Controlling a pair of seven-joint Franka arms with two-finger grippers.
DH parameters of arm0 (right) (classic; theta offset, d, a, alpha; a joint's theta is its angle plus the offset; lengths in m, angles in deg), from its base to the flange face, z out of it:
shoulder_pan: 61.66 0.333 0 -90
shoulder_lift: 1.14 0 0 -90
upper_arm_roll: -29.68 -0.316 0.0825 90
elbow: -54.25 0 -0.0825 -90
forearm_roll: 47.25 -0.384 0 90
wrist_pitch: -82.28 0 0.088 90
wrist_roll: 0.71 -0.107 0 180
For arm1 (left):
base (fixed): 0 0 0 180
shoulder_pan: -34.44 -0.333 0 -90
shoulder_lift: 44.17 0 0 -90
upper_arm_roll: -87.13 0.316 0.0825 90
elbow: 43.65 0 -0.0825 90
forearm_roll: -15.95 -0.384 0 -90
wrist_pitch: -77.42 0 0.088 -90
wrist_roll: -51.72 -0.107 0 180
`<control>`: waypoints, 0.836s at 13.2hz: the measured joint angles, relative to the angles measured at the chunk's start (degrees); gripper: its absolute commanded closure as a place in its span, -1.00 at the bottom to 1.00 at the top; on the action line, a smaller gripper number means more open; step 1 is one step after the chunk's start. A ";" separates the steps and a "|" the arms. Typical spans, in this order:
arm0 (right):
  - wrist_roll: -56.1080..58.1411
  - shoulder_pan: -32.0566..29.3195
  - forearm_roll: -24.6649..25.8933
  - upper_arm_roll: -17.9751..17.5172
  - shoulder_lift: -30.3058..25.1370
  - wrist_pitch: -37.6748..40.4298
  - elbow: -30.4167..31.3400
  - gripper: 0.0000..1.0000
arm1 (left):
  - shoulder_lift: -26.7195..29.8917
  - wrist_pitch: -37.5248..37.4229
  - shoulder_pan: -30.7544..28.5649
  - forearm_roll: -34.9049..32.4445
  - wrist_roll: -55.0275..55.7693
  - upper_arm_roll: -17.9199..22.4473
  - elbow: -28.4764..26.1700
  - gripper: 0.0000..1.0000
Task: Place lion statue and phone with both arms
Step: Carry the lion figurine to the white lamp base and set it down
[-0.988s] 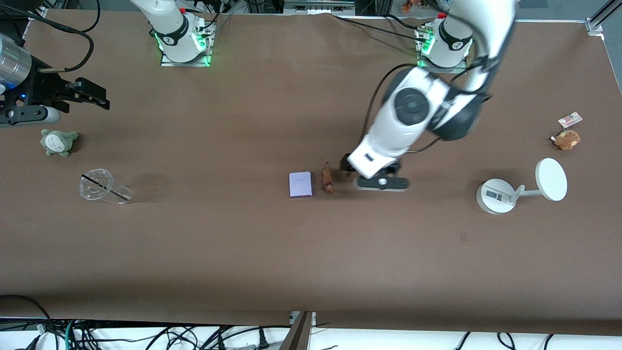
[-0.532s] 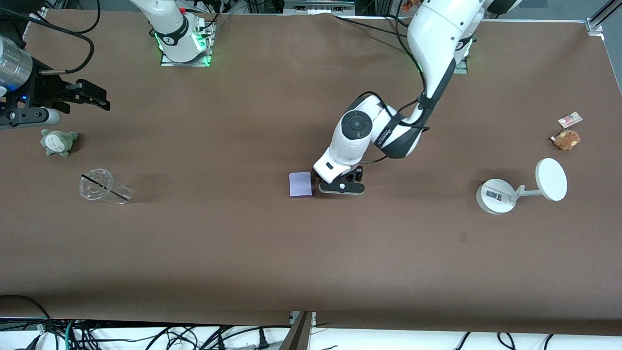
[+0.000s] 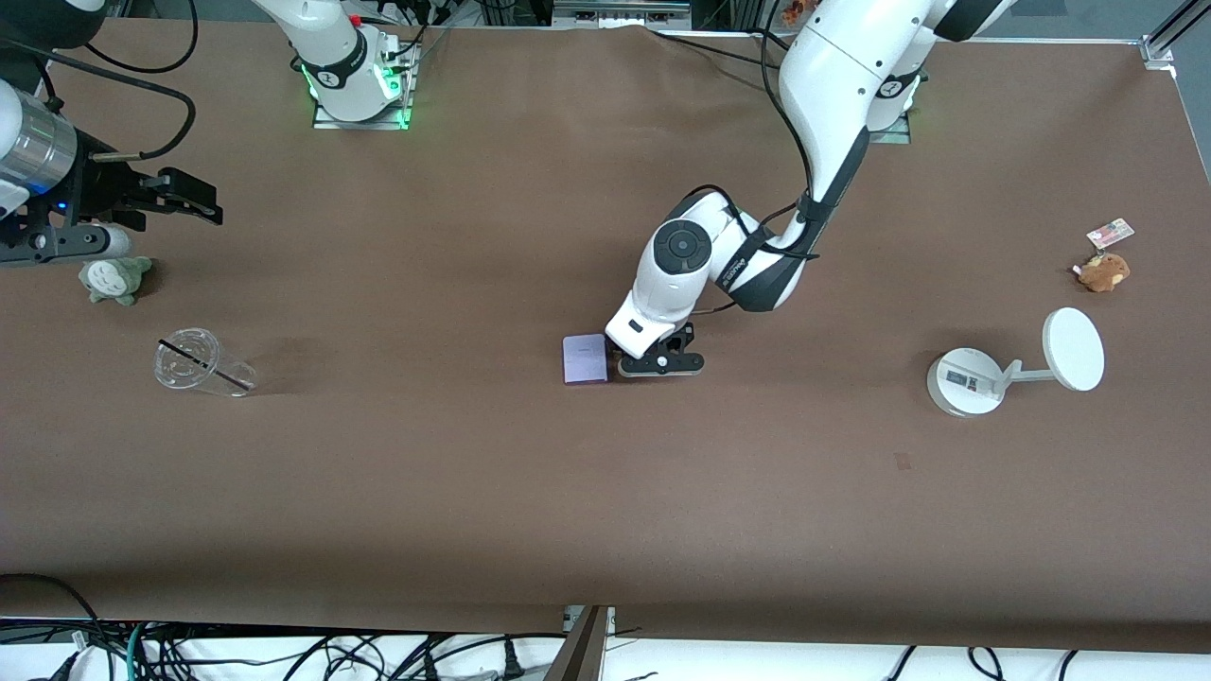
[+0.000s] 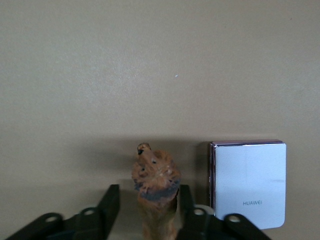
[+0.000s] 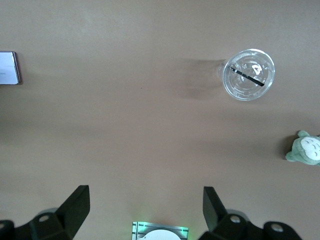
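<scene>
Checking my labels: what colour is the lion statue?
Brown-orange with dark patches; the lion statue shows best in the left wrist view.

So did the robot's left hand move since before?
Yes. The left gripper came across to the phone and now straddles the lion statue beside it.

Lion statue [image 4: 156, 182] brown-orange; phone [image 4: 248, 184] pale lavender.

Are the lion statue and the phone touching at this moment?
Apart. The left wrist view shows a strip of bare table between the lion statue and the phone; the left gripper straddles the statue alone.
</scene>
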 measured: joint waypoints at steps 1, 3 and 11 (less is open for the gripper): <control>0.00 0.00 0.00 0.00 0.42 0.04 -0.60 -1.00 | -0.20 0.04 0.02 0.00 0.31 0.00 0.03 0.49; 0.00 0.00 0.00 0.01 0.79 0.15 -1.49 -1.00 | -0.19 0.10 -0.11 0.00 0.48 0.31 0.56 0.51; 0.03 0.41 -0.05 -0.34 1.52 1.40 -2.00 -1.00 | 10.61 -20.89 -14.79 -0.33 -12.85 1.37 2.89 0.57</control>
